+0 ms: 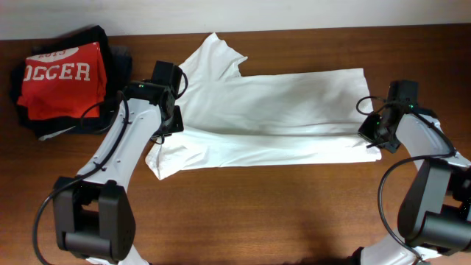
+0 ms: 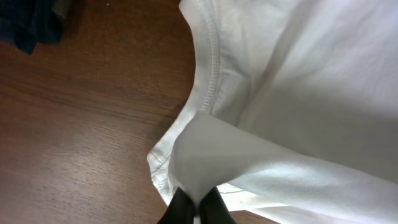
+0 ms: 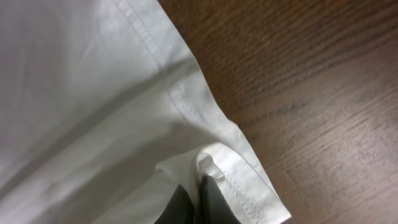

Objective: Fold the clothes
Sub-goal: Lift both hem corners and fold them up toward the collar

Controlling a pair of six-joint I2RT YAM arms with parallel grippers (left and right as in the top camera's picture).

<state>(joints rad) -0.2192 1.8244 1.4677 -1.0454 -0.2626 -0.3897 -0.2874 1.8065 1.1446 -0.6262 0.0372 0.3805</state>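
White T-shirt (image 1: 294, 110): laid across the centre of the overhead frame, long axis left to right, one long edge doubled over. Left gripper (image 2: 198, 210): pressed together on a fabric fold at the collar end, frame left. Right gripper (image 3: 198, 198): pinched on the hem corner, frame right. Each end is held by its nearer arm. Fingertips are largely hidden by cloth, and the lower sleeve cannot be made out.

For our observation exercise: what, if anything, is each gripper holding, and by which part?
White T-shirt: left gripper pinches a fold by the collar, right gripper the hem edge.
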